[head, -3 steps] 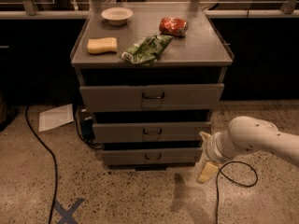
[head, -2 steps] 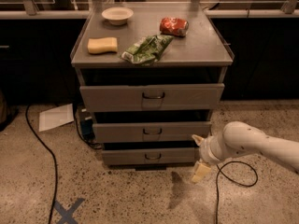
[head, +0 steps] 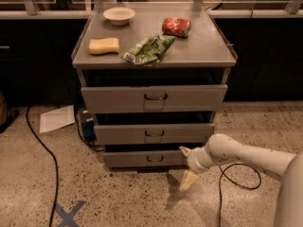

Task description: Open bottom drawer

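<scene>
The bottom drawer [head: 132,159] is the lowest, narrowest grey front of the cabinet, with a small dark loop handle [head: 155,159] at its centre. It looks closed or barely out, with a dark gap above it. My gripper [head: 186,167] is on the white arm coming in from the right. It hangs just right of the drawer's handle, in front of the drawer's right end. One finger [head: 184,150] points up-left near the drawer front, the other [head: 188,180] points down toward the floor, so the fingers are spread apart and hold nothing.
The middle drawer [head: 154,133] and the wide top drawer [head: 154,98] sit above. The cabinet top holds a white bowl [head: 119,15], yellow sponge [head: 104,46], green bag [head: 149,49] and red can [head: 176,26]. Black cables [head: 40,145] and a paper [head: 57,118] lie on the floor.
My arm and gripper have moved left, from beside the cabinet's right edge to in front of the bottom drawer's right end. The drawers have not moved.
</scene>
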Robot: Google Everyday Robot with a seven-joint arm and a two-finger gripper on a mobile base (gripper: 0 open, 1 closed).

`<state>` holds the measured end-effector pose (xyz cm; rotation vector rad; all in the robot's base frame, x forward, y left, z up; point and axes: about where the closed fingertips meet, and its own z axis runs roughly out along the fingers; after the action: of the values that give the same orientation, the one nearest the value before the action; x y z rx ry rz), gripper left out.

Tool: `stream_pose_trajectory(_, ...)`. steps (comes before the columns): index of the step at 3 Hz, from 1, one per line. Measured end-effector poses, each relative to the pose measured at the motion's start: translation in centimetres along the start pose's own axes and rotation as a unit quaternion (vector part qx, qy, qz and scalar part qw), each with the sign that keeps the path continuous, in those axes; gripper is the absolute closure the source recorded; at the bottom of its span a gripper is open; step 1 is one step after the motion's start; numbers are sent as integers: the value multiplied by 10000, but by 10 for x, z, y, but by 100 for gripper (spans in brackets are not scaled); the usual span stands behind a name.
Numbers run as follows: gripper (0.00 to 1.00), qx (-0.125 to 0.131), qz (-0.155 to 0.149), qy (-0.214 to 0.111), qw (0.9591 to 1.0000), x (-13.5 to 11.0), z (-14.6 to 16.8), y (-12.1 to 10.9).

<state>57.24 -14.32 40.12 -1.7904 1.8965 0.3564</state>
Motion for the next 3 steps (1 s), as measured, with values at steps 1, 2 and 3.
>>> stream_pose_trajectory(1,0,-56,59,269,9996,24,41,1)
stream_pose_trajectory(2,0,-56,59,268,9996,24,41,1)
stream_pose_trajectory(3,0,-100,102,125,9998,27,54,4)
